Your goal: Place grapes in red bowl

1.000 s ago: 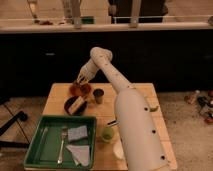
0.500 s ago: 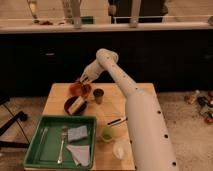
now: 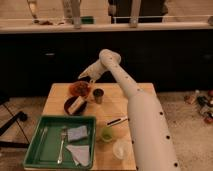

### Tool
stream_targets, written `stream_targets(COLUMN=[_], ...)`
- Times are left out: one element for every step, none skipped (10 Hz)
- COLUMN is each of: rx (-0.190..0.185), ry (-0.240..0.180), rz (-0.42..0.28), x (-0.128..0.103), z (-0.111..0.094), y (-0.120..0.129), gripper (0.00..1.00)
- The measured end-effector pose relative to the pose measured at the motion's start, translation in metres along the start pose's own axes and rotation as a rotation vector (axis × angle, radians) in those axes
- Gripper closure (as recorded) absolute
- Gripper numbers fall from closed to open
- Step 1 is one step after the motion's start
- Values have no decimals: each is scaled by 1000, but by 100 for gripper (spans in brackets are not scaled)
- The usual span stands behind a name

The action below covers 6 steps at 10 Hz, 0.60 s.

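At lower left, a green tray (image 3: 35, 152) sat on the wooden table (image 3: 55, 97) and held a fork (image 3: 62, 145), another utensil (image 3: 42, 140) and two folded cloths (image 3: 77, 134). Above it, near the frame's centre-left, a black bowl (image 3: 69, 106) held a pale tan block (image 3: 77, 104). Touching its upper edge was the red bowl (image 3: 79, 88), where a dark clump, likely the grapes (image 3: 78, 88), lay inside; their outline was hard to separate from the bowl. Just right of both bowls stood a small metal cup (image 3: 98, 95). Lower, a green cup (image 3: 107, 133) and a clear cup (image 3: 120, 149) stood near the table's front edge, with a dark pen-like object (image 3: 116, 121) between them and the metal cup.

The white arm (image 3: 142, 120) rose from the lower right, bent at an elbow at upper centre, and reached down-left. Its gripper (image 3: 83, 76) hung just above the red bowl's far rim, right over the grapes; its jaws stood wide open.
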Motion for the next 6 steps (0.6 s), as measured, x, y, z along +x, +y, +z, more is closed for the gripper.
stream_targets(rx=[1,1,3,8,12,13], ry=[-5,-7,-6,-2,2,10], rz=[-2,-4,-4,-5,-6,-10], x=[0,-1,-1,0,0,1], z=[1,2,2,0,-1,-3], y=[-1,-2,-2,-2,-2,-1], gripper=[20,20,20,20,20,20])
